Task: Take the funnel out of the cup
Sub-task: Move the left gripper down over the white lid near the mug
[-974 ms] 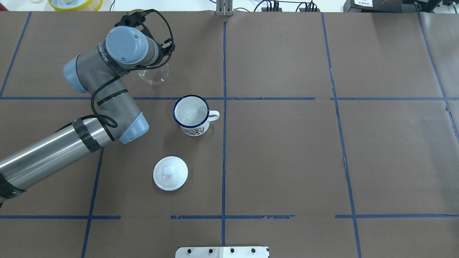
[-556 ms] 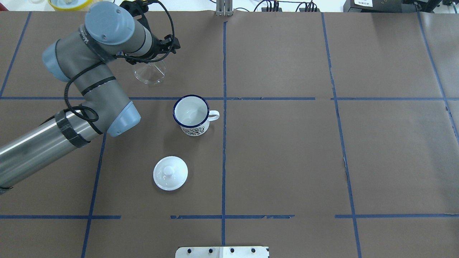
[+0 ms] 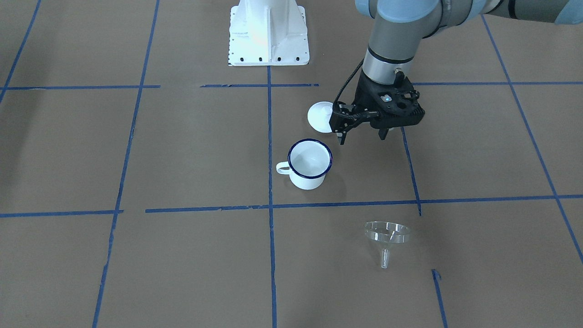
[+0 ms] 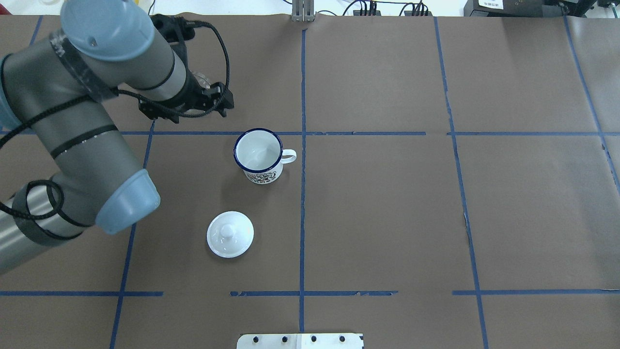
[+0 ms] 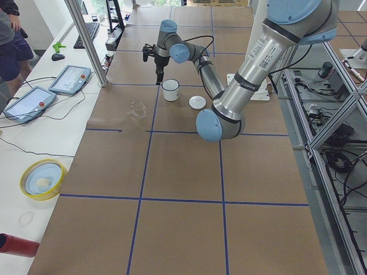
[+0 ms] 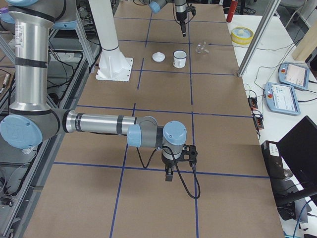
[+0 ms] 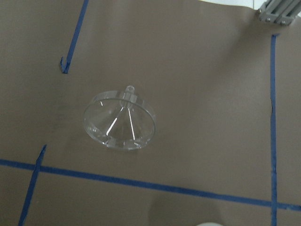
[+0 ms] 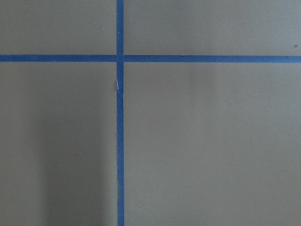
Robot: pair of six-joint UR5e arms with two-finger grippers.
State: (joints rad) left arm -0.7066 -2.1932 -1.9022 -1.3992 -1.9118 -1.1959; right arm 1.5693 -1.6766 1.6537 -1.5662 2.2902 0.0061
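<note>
Clear plastic, the funnel (image 3: pixel 386 237) now rests alone on the brown paper (image 4: pixel 387 218), far-left of the cup (image 3: pixel 309 164) and well apart from it. In the last second my left gripper (image 3: pixel 363 135) has lifted off it and drawn back, fingers spread wide and empty. I judge the removal done. The right gripper (image 6: pixel 168 174) stands still above the table, open and empty. Blue tape (image 4: pixel 302 218) grids the paper. A white lid (image 3: pixel 319 117) sits near the cup, with pendants (image 5: pixel 70 79) and a yellow bowl (image 5: pixel 24 184) on the side bench.
</note>
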